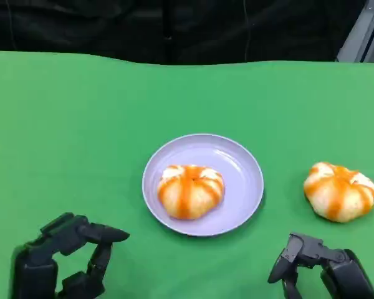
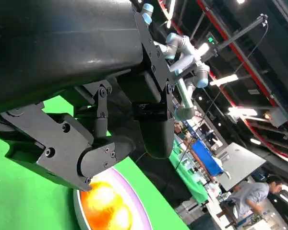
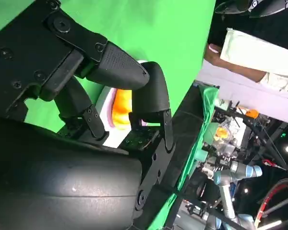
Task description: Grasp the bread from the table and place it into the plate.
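A round bread [image 1: 191, 190] with orange stripes lies inside the lilac plate [image 1: 243, 180] at the table's middle; it also shows as bread [image 2: 103, 206] on the plate [image 2: 141, 206] past my left fingers. A second bread [image 1: 340, 190] of the same kind sits on the green cloth to the plate's right. My left hand [image 1: 68, 258] hovers at the near left, fingers closed, holding nothing. My right hand [image 1: 321, 268] is at the near right, just in front of the second bread, fingers closed and empty. In the right wrist view the plate [image 3: 103, 103] and bread [image 3: 121, 106] peek between my fingers [image 3: 120, 62].
The green cloth [image 1: 81, 124] covers the whole table, with a dark backdrop [image 1: 174, 28] behind its far edge. A person [image 3: 259, 52] in a light sleeve stands beside the table, and another person [image 2: 252, 194] is far off in the room.
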